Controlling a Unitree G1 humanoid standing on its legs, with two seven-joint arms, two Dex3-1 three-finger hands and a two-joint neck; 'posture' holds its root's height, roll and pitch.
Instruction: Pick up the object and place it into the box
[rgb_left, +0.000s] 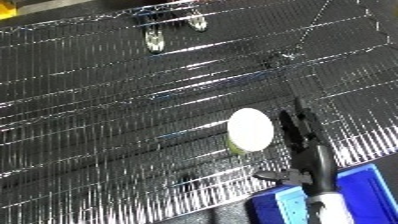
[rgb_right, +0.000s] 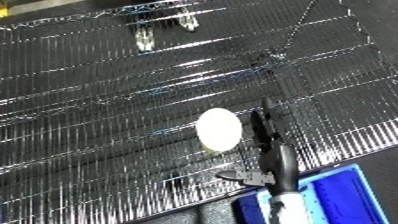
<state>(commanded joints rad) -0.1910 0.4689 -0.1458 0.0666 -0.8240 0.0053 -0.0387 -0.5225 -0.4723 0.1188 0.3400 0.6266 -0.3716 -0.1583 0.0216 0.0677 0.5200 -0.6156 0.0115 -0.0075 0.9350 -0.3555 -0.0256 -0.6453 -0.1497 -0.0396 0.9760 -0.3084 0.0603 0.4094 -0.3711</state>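
a: starting with the left eye view. white round object lying on the shiny ribbed counter, toward the lower right, with a yellowish-green underside peeking out at its lower left edge. not yet lifted, as far as can be judged.

b: and the right robot hand?

a: standing just right of the object, dark fingers stretched straight up along its right edge. wide rather than closed, wrapped round nothing. hard to say whether touching or a hair apart. thumb sticking out lower left, below the object.

b: blue bin?

a: sitting at the lower right corner, off the counter's edge, partly hidden by the forearm. nothing visible inside the part that shows.

b: moving to the right eye view, then.

a: same layout, shifted left. object flat on the counter, right robot hand beside it with straight fingers close against its right side. bin below and to the right, near the object but apart from it.

b: left robot hand?

a: absent from both views.

b: progress, then?

a: early, by the look of it. reach about done; grasp, lift, carry and drop all left. probably calls for closing fingers and thumb round the rim first. short trip to the bin afterwards.

b: anything else up there?

a: a pair of shoes near the top, well apart from the work.
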